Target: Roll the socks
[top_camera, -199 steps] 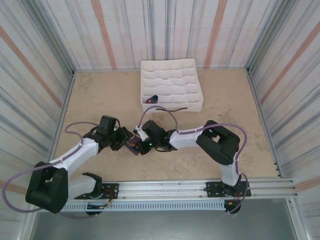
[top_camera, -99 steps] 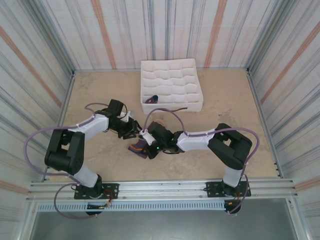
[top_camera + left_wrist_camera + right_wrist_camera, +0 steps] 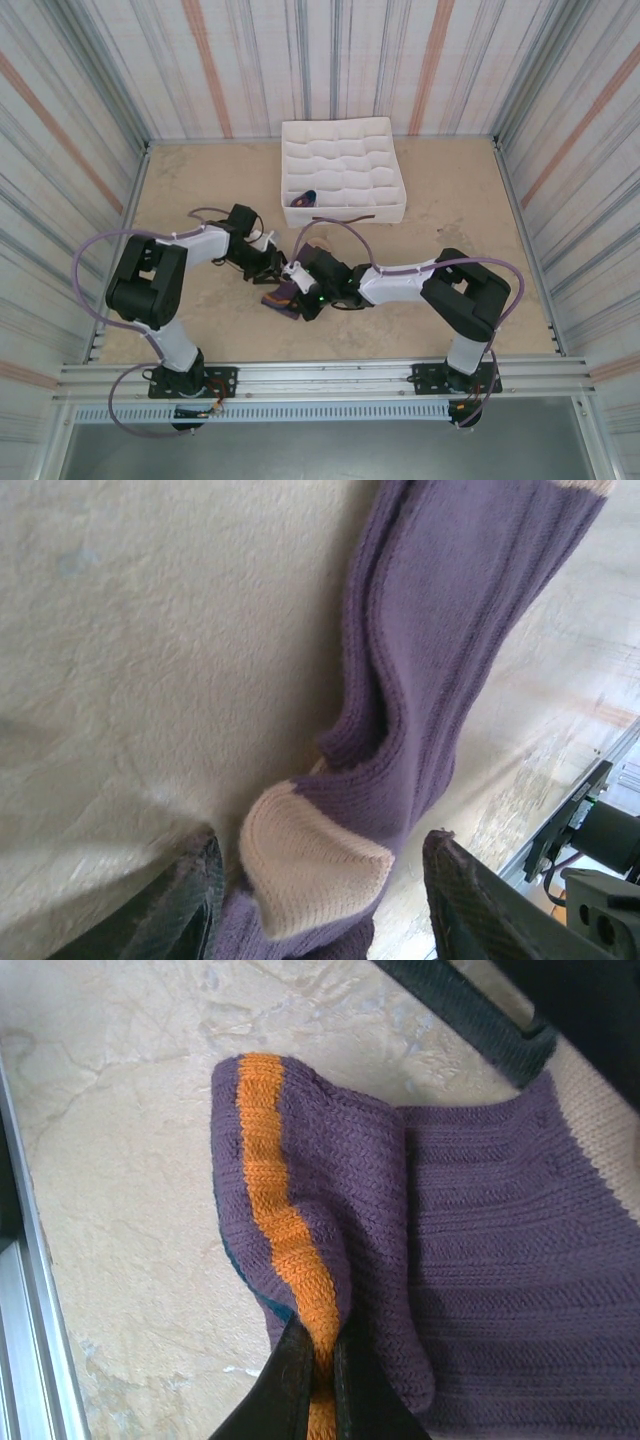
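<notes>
Two grippers meet at the near-middle of the beige stone-patterned table (image 3: pixel 450 200). Right gripper (image 3: pixel 318 1345): jaws pinched tight on the folded, orange-banded edge of the purple ribbed-knit socks (image 3: pixel 480 1260), which lie on the table. Left gripper (image 3: pixel 320 880): jaws part-open, straddling the socks at a cream patch (image 3: pixel 300 850), not clamped. Farther back, a white fabric grid-compartment box (image 3: pixel 345 212) holds a small purple bundle (image 3: pixel 305 198) in a front-row compartment.

The left arm (image 3: pixel 150 285) folds upward, carrying the left hand (image 3: pixel 268 264) to the right; the right hand (image 3: pixel 298 296) drags the socks (image 3: pixel 279 299) slightly nearer, apparently.
</notes>
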